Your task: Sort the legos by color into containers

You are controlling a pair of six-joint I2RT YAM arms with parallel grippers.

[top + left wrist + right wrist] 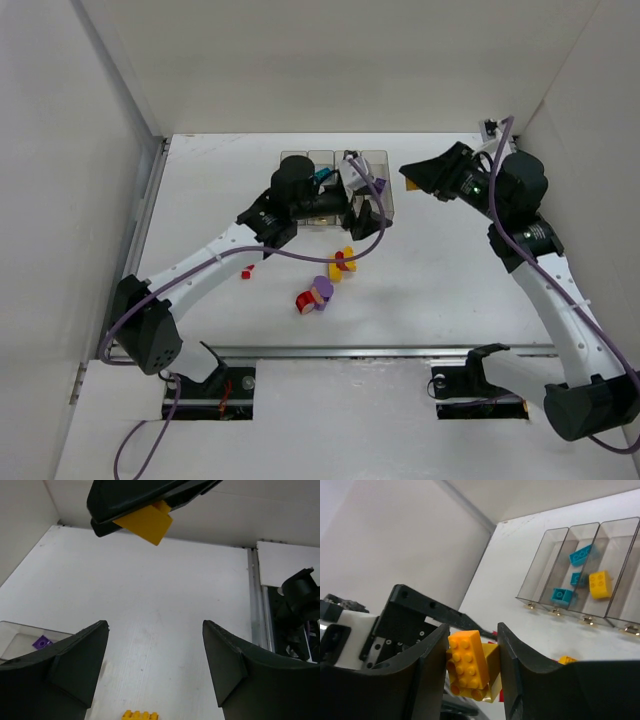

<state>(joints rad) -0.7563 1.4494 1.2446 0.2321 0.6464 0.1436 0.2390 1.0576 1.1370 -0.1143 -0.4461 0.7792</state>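
"Could you see into the bins (pixel 325 158) from above?"
"Hardly; the left arm (pixel 215 255) covered most of them."
"And the yellow brick (pixel 140 715) in the left wrist view?"
"Cut off by the bottom edge. The red bit (pixel 247 271) on the table (pixel 450 290) was too small to make out."

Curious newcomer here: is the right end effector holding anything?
Yes: right end effector shut on a yellow studded plastic brick, wedged between its fingers.
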